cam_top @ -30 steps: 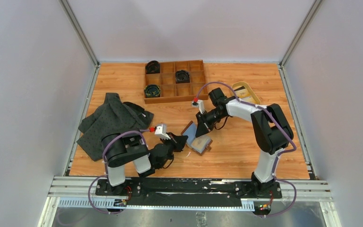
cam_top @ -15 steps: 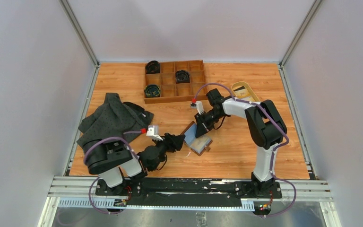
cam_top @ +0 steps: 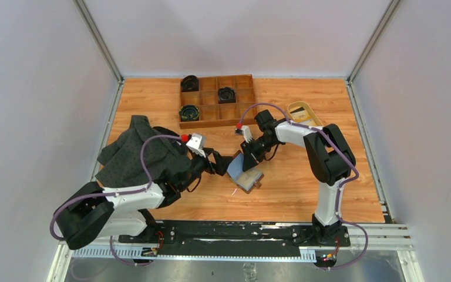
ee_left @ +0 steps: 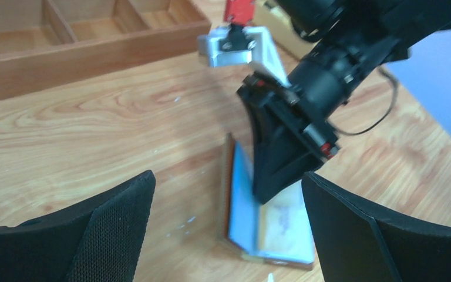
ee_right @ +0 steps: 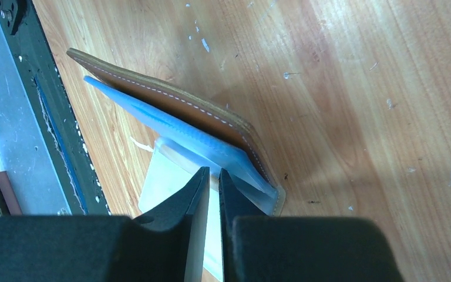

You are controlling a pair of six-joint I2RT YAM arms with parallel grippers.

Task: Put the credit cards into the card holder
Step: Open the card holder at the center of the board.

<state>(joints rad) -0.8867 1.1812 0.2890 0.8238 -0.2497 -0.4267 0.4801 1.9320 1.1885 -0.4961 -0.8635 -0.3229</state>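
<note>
The card holder [cam_top: 248, 178], brown leather with pale blue sleeves, lies open on the table centre; its left flap stands tilted up [ee_left: 242, 197] [ee_right: 182, 108]. My right gripper [cam_top: 248, 165] [ee_right: 213, 171] points down into the fold, fingers almost together with nothing between them, tips against a clear sleeve. In the left wrist view the right gripper [ee_left: 265, 194] stands on the sleeves. My left gripper [cam_top: 220, 166] [ee_left: 228, 176] hovers just left of the holder, open wide and empty. A pale yellowish patch [ee_left: 282, 220] shows under the lying sleeve. What look like credit cards [cam_top: 303, 111] lie in the far-right dish.
A wooden compartment tray [cam_top: 211, 124] [ee_left: 94, 53] with black rolled items [cam_top: 226, 94] stands at the back. A dark cloth [cam_top: 135, 155] lies at the left, under my left arm. The tan oval dish [cam_top: 316, 120] sits behind my right arm.
My left gripper has opened from shut to wide and risen, staying at the holder's left side. The right gripper has edged slightly down, staying in the fold.
</note>
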